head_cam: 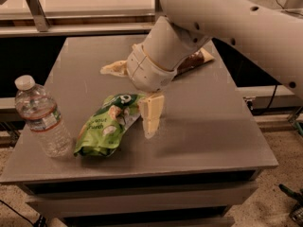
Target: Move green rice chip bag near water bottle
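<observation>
The green rice chip bag (105, 127) lies flat on the grey table (213, 126), near its front left. Its lower left corner is close to the water bottle (41, 118), which stands upright at the table's left edge. My gripper (127, 101) hangs just above the bag's upper right end. It is open wide, with one cream finger (152, 113) pointing down beside the bag and the other finger (113, 68) sticking out to the left. It holds nothing.
A brown-and-tan snack bag (193, 60) lies at the back right of the table, partly hidden behind my arm (227, 18). A rail and a light counter run behind the table. Cables lie on the floor at right.
</observation>
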